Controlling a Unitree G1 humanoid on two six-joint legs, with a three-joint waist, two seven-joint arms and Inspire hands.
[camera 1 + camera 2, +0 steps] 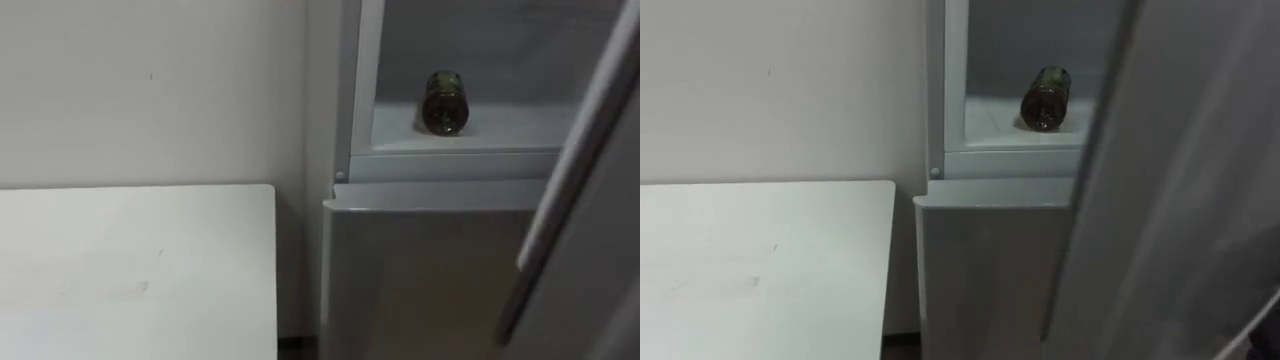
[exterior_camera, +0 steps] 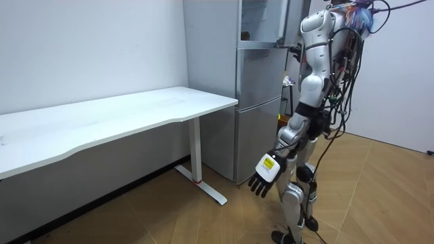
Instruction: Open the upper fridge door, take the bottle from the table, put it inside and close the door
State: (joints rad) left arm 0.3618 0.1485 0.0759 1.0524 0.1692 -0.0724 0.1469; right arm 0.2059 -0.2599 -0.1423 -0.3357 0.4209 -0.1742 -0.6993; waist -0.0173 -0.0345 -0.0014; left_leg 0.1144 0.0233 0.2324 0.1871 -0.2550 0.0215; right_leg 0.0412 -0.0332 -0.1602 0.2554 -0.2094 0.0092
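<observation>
In the left eye view, the dark green glass bottle [image 1: 444, 102] lies on its side on the white floor of the upper fridge compartment [image 1: 510, 130], well back from the front lip and with its round end toward the camera. No hand touches it, so the placing looks done. The grey upper fridge door [image 1: 585, 190] stands partly open across the right of the view. The grey lower door [image 1: 420, 285] beneath is closed. The white bench [image 1: 130, 270] sits just beside the fridge with nothing on it.

In the room view, the robot stands upright close in front of the fridge. Its left hand [image 2: 263, 175] hangs low by its thigh with the fingers loosely spread, holding nothing.

In the right eye view, the door covers more of the opening, and the bottle lies near the compartment's left wall. What seems left is to shut the upper door
</observation>
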